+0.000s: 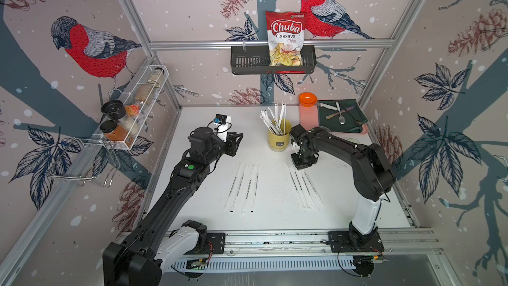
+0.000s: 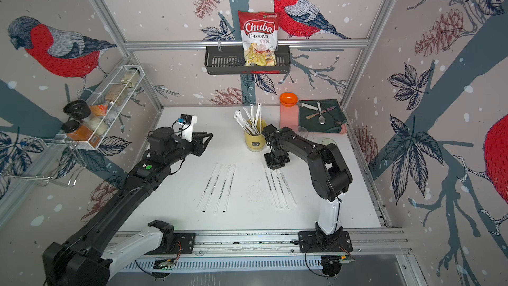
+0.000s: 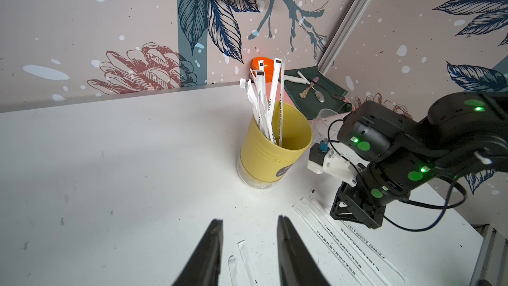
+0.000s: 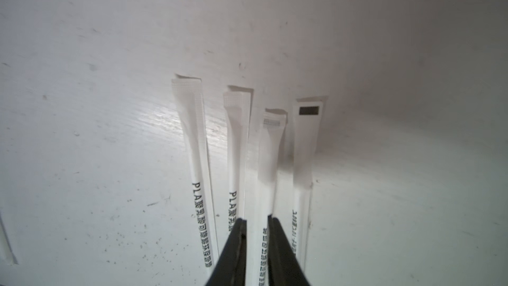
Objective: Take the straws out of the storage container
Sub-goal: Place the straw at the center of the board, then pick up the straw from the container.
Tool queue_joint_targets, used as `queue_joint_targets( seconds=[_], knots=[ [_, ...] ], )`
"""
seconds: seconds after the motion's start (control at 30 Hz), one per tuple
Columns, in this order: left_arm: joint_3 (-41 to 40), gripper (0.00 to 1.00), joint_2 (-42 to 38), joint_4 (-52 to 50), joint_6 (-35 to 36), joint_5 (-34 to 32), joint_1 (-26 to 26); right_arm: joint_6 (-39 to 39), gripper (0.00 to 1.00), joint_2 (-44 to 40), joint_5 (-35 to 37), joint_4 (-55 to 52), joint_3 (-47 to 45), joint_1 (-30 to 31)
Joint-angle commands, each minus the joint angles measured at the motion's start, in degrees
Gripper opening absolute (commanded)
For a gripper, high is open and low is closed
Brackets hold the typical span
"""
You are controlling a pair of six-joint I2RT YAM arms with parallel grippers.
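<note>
Now: one straw (image 4: 268,160) lies with three others on the worktop (image 4: 82,133), robot-side of the storage container (image 3: 270,158).
Right fingers (image 4: 231,257): narrowly parted astride it; gripping or freed, you cannot tell.
Left fingers (image 3: 206,254): apart, empty.
Technique: spread wider, lift straight; light crimped paper sleeves drag.
Remaining straws (image 3: 265,100): leaning in the ribbed yellow container.

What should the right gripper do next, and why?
Probably open wider and lift straight up. The right gripper is low over the table, its jaws close on either side of one straw lying flat beside three others, so that one looks delivered. More straws stand in the yellow cup.
</note>
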Motion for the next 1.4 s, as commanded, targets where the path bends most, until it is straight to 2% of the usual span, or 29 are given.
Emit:
queue_joint_targets(
  seconds=[0.0, 0.17, 0.27, 0.3, 0.43, 0.57, 0.87, 1.07, 1.37],
  knots=[
    [0.3, 0.37, 0.2, 0.3, 1.0, -0.8, -0.1, 1.5, 0.20, -3.4, 1.8, -0.4, 0.5, 0.1],
    [-0.4, 0.36, 1.5, 3.9, -3.3, 0.3, -0.8, 4.6, 0.18, -14.6, 3.6, 5.2, -2.5, -2.3],
    [-1.0, 0.36, 3.5, 9.3, -6.7, 0.5, -4.8, 5.9, 0.19, -22.4, 4.4, 11.4, -5.9, -4.6],
    [-1.2, 0.36, 4.5, 11.4, -7.6, -1.3, -6.9, 6.3, 0.19, -24.8, 4.5, 13.3, -7.0, -5.4],
    [-0.6, 0.35, 11.2, 18.4, -9.6, -4.5, -12.6, 6.3, 0.19, -32.3, 3.3, 19.4, -11.2, -7.5],
    [2.4, 0.34, 18.5, 22.9, -13.4, -3.1, -13.0, 5.4, 0.19, -36.6, 3.0, 20.8, -13.4, -8.1],
    [14.5, 0.30, 32.1, 17.2, -18.4, -6.9, -13.0, 3.6, 0.20, -39.5, 1.2, 21.3, -16.8, -10.6],
    [15.9, 0.26, 34.2, 16.2, -19.2, -10.2, -12.9, 3.6, 0.20, -41.3, 0.2, 22.8, -18.6, -11.1],
    [17.4, 0.27, 36.3, 14.6, -18.9, -11.5, -12.9, 3.6, 0.20, -42.2, 0.3, 22.7, -19.2, -11.2]
  ],
)
